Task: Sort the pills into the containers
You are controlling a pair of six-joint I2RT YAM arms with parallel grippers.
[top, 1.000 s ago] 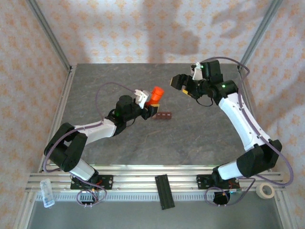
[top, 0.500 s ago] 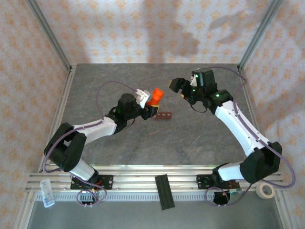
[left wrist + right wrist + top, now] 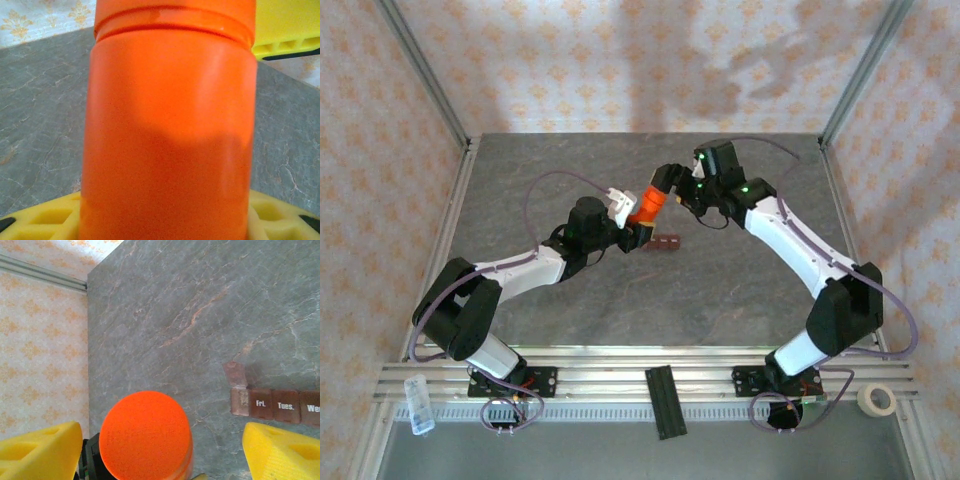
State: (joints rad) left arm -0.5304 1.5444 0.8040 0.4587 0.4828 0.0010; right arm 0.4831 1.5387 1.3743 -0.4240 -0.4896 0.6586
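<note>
My left gripper (image 3: pixel 632 218) is shut on an orange pill bottle (image 3: pixel 647 205), held tilted above the table; its body fills the left wrist view (image 3: pixel 170 125) between my yellow fingers (image 3: pixel 35 222). My right gripper (image 3: pixel 666 181) has come up to the bottle's cap (image 3: pixel 145 435). It is open, one yellow finger (image 3: pixel 40 450) on each side of the cap, with gaps left. The containers (image 3: pixel 665 242), a dark red-brown bar of day-labelled compartments (image 3: pixel 272 404), lie on the table just below the bottle. The end lid (image 3: pixel 235 374) is flipped open. The pills are hidden.
The grey stone table (image 3: pixel 720 290) is walled by patterned panels and metal frame posts (image 3: pixel 420 70). A black bar (image 3: pixel 660 400) lies on the front rail. A tape roll (image 3: pixel 877 400) sits at the front right and a clear plastic piece (image 3: pixel 417 403) at the front left.
My right arm has swung left from the back right until its fingers flank the bottle's cap, and its jaws have narrowed somewhat. The left arm and bottle have stayed put.
</note>
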